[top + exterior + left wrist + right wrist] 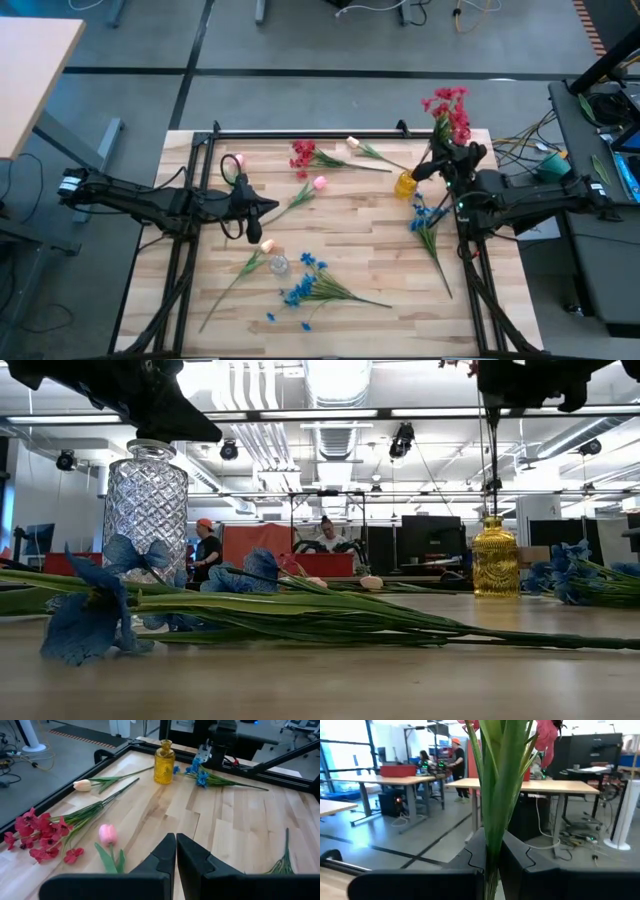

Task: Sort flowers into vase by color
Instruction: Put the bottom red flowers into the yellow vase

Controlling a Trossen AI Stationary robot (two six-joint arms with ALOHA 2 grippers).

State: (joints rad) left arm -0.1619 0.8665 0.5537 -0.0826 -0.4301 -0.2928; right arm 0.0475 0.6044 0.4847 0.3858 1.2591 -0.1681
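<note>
Two vases are shown: an amber vase (404,184) at two o'clock and a clear vase (279,264) at seven. A red flower cluster (449,112) on green stems is clamped upright in the right gripper (443,160), above the amber vase. The left gripper (268,206) is closed, empty, at nine o'clock.

this is looking like a robotics lab in an open-plan office: exposed ducts (335,420) and strip lights are running overhead, people (207,550) are working at desks (520,785) with monitors (430,540), and cables (525,150) are trailing beside the wooden table (360,230).
</note>
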